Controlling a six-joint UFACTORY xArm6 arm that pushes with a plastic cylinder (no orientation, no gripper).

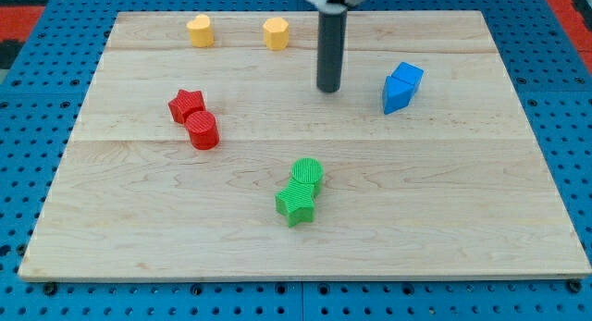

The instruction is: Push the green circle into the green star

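The green circle [308, 171] stands below the board's middle and touches the green star [296, 204], which lies just below and slightly left of it. My tip [329, 88] rests on the board well above the green pair, toward the view's top, apart from every block. The rod rises straight up out of the view's top edge.
A red star [186, 104] touches a red circle [203, 130] at the left. Two yellow blocks [200, 30] [276, 32] sit near the top edge. Two blue blocks [405, 78] [397, 96] touch at the right of my tip. The wooden board [481, 228] lies on a blue pegboard.
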